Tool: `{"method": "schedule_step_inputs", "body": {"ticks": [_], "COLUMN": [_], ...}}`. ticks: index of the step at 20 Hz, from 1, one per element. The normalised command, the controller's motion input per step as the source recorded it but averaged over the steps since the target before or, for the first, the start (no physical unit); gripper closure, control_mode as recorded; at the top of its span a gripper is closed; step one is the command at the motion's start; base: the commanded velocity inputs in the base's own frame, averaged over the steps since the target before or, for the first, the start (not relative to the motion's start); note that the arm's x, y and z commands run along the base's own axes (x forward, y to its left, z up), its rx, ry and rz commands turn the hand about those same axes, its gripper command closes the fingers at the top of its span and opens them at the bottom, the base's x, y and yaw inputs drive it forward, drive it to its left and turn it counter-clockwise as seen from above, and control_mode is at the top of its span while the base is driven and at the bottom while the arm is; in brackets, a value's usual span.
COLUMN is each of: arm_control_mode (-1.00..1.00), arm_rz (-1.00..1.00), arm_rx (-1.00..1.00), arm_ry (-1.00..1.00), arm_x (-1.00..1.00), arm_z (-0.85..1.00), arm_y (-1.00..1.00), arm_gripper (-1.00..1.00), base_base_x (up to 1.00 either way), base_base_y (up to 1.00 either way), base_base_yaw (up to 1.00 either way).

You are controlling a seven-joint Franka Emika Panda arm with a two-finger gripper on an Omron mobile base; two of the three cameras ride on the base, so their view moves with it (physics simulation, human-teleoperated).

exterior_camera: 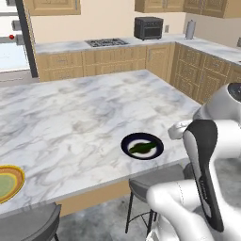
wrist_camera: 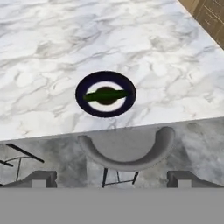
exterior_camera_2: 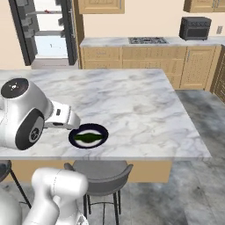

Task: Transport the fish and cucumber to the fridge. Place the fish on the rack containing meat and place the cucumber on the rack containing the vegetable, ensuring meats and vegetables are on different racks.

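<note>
**Cucumber on plate near island edge**

The dark green oblong cucumber [wrist_camera: 106,94] is lying on a dark blue round plate [wrist_camera: 87,107] close to the white marble island counter's [exterior_camera: 70,122] near edge, above a grey stool [wrist_camera: 127,155]. The two-finger gripper [wrist_camera: 111,178] is hanging spread wide, empty, short of the edge. The silver-grey fridge [exterior_camera_2: 26,33] is standing open beyond.

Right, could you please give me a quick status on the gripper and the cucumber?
Gripper open, empty, back from the counter edge. Cucumber lying on the dark plate near the island's edge. Grey stool below, between gripper and plate.
</note>
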Motion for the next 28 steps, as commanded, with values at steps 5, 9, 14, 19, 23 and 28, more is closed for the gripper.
{"method": "schedule_step_inputs", "body": {"ticks": [5,9,14,19,23,28], "arm_control_mode": [-1.00,-1.00,-1.00,-1.00,-1.00,-1.00], "arm_rz": [-0.25,-0.29,-0.28,-0.35,-0.09,-0.02], "arm_rx": [0.10,0.19,0.16,0.01,0.18,0.12], "arm_ry": [0.09,0.11,0.01,0.07,0.07,0.14], "arm_x": [0.87,0.72,0.69,0.66,0.61,0.75], "arm_z": [-0.60,-0.58,-0.55,-0.27,-0.38,-0.40], "arm_y": [0.01,0.01,0.06,0.22,0.00,0.00], "arm_gripper": [-1.00,-1.00,-1.00,-1.00,-1.00,-1.00], "base_base_x": [0.00,0.00,0.00,0.00,0.00,0.00], "base_base_y": [0.00,0.00,0.00,0.00,0.00,0.00], "base_base_yaw": [0.00,0.00,0.00,0.00,0.00,0.00]}}
